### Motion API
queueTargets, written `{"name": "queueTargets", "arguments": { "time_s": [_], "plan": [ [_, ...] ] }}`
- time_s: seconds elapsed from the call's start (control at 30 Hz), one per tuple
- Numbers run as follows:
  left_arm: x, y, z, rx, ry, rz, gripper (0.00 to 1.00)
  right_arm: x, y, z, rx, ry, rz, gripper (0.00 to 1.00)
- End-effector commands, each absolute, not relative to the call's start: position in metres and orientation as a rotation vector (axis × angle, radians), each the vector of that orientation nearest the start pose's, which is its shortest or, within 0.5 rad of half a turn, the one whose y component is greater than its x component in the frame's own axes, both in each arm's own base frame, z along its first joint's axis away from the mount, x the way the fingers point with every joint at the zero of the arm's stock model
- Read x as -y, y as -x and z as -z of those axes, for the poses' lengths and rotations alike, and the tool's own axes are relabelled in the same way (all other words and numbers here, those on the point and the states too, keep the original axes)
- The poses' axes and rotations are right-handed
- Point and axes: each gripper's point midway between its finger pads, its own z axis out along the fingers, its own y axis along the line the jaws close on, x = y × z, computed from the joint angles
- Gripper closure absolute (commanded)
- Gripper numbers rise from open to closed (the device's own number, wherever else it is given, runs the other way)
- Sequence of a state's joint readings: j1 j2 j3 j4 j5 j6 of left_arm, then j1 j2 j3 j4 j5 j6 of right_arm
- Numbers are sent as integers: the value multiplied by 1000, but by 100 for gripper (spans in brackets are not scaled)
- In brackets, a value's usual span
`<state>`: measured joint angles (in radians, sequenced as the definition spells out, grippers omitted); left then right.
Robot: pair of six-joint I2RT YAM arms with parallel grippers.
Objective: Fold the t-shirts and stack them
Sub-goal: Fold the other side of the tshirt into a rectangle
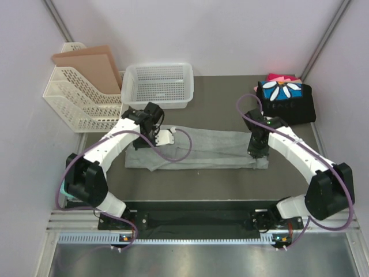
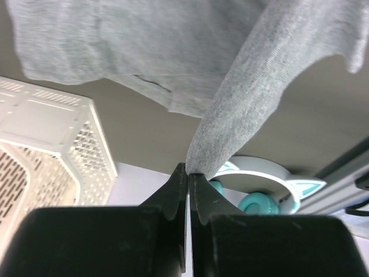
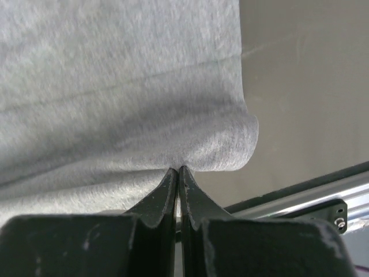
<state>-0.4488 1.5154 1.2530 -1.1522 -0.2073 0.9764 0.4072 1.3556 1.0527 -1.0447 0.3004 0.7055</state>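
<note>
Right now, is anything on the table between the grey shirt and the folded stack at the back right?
Nothing visible lies there: bare mat separates the grey shirt from the stack. Only the right tool, shut on the shirt's right end, and its arm hang over that gap.

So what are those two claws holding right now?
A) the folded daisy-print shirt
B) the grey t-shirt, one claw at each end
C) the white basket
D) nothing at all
B: the left claw and the right claw are each pinched shut on the grey t-shirt, at opposite ends of it.
</note>
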Motion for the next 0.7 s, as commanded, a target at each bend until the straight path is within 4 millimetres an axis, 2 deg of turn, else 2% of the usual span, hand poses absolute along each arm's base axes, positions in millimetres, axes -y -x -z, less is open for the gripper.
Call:
{"name": "queueTargets", "arguments": {
  "time_s": [0.0,0.3,0.33,0.67],
  "plan": [
    [52,-311,-143,-2263,-1915,-453,100,-58,-262,-115,-2675,-465,233,100],
    [28,-349,-120,-2320,-1885,-540,100,-47,-281,-99,-2692,-493,275,100],
    [27,-352,-113,-2344,-1890,-536,100,-47,-283,-99,-2695,-491,276,100],
    [38,-390,-116,-2348,-1831,-528,100,-48,-314,-98,-2692,-480,287,100]
  ]
}}
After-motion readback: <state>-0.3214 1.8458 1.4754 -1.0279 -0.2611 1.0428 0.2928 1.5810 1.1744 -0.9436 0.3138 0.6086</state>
